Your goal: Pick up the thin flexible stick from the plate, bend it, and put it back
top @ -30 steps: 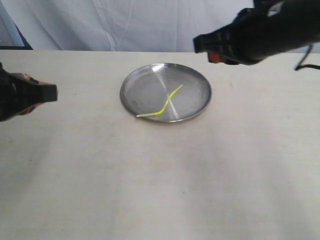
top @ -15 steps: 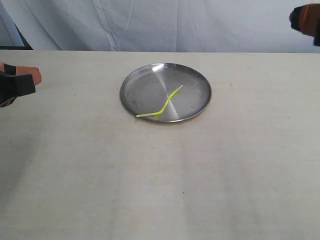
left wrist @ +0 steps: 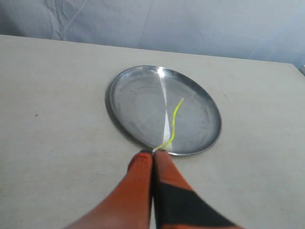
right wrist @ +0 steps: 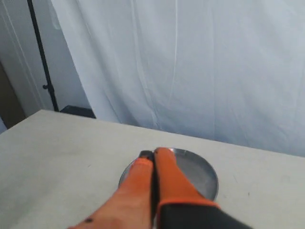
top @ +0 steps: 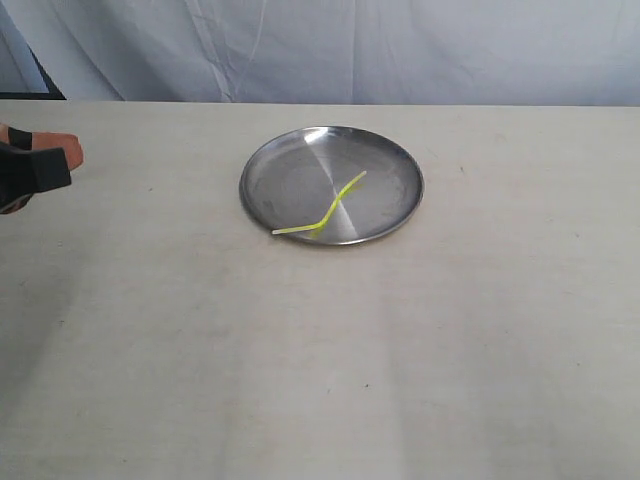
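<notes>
**Bent stick lies in the plate; both my hands are closed and empty**

My left hand (top: 45, 163) sits at the far left edge of the exterior view, high over the pale bench (top: 320, 360) and well apart from the plate. Its orange fingers (left wrist: 140, 167) are pressed flat together with nothing between them. From my left wrist camera the closed tips line up with the plate's nearer rim, but the exterior view shows bare bench between them.

The round stainless-steel plate (top: 290, 170) rests flat near the middle of the bench, toward the far side. The thin yellow-green stick (top: 338, 203) lies inside it, kinked. One end rests at the plate's front-left rim. From there a short stretch runs along the front rim to the bend. The longer stretch then slants away to the right, ending on the plate's right half, short of the rim. In the left wrist view the stick (left wrist: 173, 121) shows as a wavy line across the shiny surface, its near end at the rim.

My right hand (right wrist: 153, 153) appears in no part of the exterior view. Only its own wrist camera shows it, fingers shut tight together and holding nothing. Past its tips I see part of the plate (right wrist: 202, 174); the stick is hidden there. A white curtain (top: 350, 50) hangs behind the bench.
</notes>
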`<state>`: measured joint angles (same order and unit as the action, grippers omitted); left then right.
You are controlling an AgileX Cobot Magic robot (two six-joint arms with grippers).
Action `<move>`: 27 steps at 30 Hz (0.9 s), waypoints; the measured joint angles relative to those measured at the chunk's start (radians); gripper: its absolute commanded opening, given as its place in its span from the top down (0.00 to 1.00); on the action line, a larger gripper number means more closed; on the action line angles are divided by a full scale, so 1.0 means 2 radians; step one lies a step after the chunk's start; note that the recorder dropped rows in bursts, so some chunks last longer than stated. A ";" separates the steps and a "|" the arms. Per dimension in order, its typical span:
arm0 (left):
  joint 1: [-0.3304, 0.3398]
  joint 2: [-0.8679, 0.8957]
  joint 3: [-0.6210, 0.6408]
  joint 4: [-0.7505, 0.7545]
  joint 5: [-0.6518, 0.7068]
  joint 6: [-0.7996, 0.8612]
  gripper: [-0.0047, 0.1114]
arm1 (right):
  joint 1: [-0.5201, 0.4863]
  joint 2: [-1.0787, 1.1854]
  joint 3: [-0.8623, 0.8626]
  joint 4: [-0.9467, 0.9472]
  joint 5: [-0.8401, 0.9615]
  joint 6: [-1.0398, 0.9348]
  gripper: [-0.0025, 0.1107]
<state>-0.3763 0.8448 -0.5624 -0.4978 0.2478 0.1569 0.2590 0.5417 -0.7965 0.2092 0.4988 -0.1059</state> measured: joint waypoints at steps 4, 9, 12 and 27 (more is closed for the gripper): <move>0.000 0.000 0.000 0.000 0.000 0.000 0.96 | -0.045 -0.072 0.060 -0.001 -0.006 0.001 0.99; 0.000 0.000 0.000 0.000 0.000 0.000 0.96 | -0.075 -0.113 0.138 0.001 -0.009 0.001 0.99; 0.000 0.000 0.000 0.000 0.000 0.001 0.96 | -0.076 -0.115 0.177 0.001 -0.046 0.001 0.99; 0.000 0.000 0.000 0.000 -0.002 0.001 0.96 | -0.077 -0.167 0.362 -0.051 -0.165 0.001 0.99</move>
<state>-0.3763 0.8448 -0.5624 -0.4978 0.2440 0.1587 0.1042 0.2068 -0.0726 0.1072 0.1694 -0.1040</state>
